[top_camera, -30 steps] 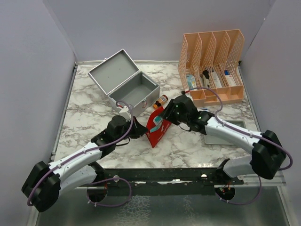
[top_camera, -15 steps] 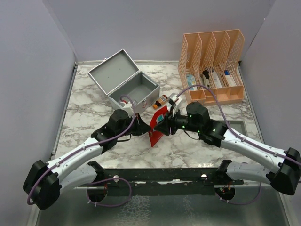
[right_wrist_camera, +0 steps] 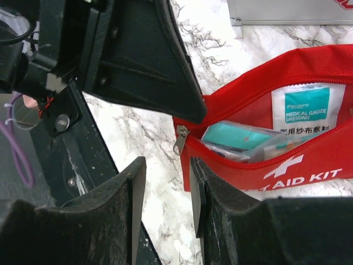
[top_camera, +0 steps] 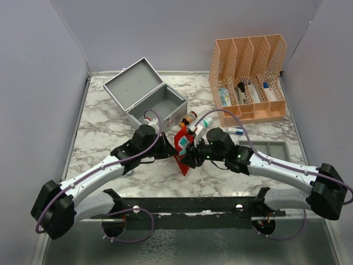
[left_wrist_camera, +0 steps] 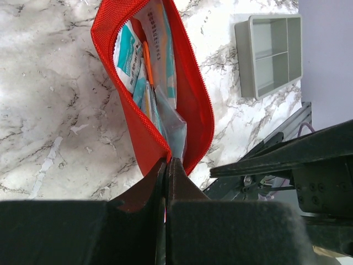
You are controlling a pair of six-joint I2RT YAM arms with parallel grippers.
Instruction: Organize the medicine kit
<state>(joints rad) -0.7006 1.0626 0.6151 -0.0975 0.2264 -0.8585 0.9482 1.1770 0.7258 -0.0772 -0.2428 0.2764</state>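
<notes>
The medicine kit (top_camera: 146,99), a grey metal box, stands with its lid open at the back left; its front wall (right_wrist_camera: 287,10) edges the right wrist view. A red first aid pouch (top_camera: 182,148) stands on edge in front of it, unzipped, with packets (left_wrist_camera: 135,61) showing inside. My left gripper (top_camera: 167,150) is shut on the pouch's end seam (left_wrist_camera: 167,161). My right gripper (right_wrist_camera: 166,182) is open just beside the pouch's corner, and the zipper pull (right_wrist_camera: 179,141) hangs slightly ahead of its fingers. Only marble shows between them.
An orange mesh file organizer (top_camera: 248,77) holding several medicine items stands at the back right. A small shallow grey tray (top_camera: 265,150) lies just behind my right arm. An orange pill bottle (top_camera: 189,117) lies by the kit's front.
My right arm has swung from the pouch's right side down toward its near end, and its jaws have narrowed a little. The left gripper keeps its hold and has barely moved.
</notes>
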